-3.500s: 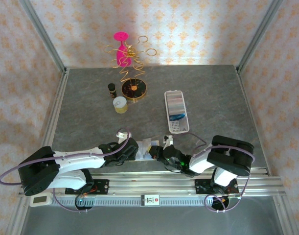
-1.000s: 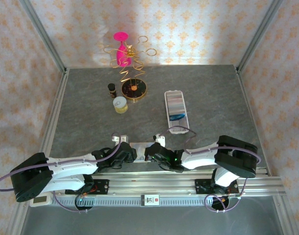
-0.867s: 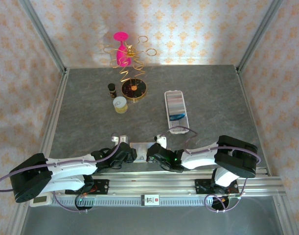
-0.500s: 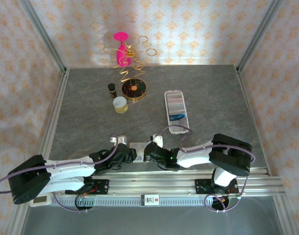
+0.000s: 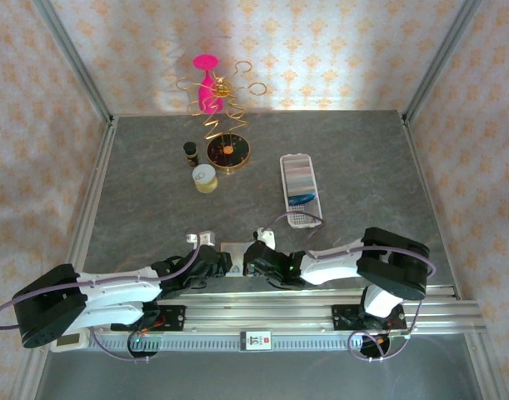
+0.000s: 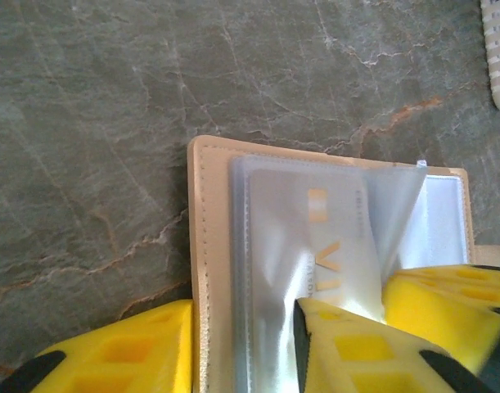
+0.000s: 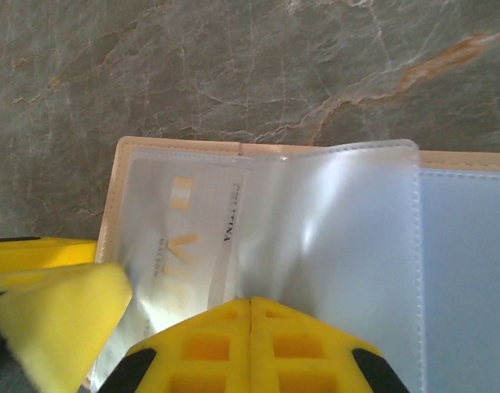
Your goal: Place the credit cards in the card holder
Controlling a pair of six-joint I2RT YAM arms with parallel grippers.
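Under both sets of jaws: grey veined table (image 5: 154,192). Left arm (image 5: 112,287) and right arm (image 5: 354,260) reach in low from either side, wrists nearly meeting.

Far beyond the jaws, on the left gripper's side: gold wire stand (image 5: 217,112) with a pink glass (image 5: 206,83) at it.

Well beyond the jaws, on the right gripper's side: a long white tray, dotted base bare at its near end. Inside it lies a blue object (image 5: 302,200). Paler contents lie beyond that, too small to make out.

Round tin (image 5: 228,152) sits just in front of the wire stand.

Between the two grippers: card holder, a beige wallet (image 6: 202,246), lying open and flat, stitched edge showing.

Left gripper (image 6: 243,315): jaws partly spread. One finger (image 6: 143,348) is just beside the wallet's stitched edge and the other lies over the sleeve, with the edge strip in the gap. Squeezing it or not, cannot tell.

Right gripper (image 7: 250,309): jaws pressed together, no gap, tips against the clear sleeve (image 7: 348,213). One leaf curls up toward them. Nipped or merely touched, cannot tell.

Inside the sleeve, just ahead of both sets of jaws: pale card (image 6: 307,237), silvery with gold lettering, its near end under the left gripper's inner finger.

Near the tin: small dark bottle (image 5: 190,151).
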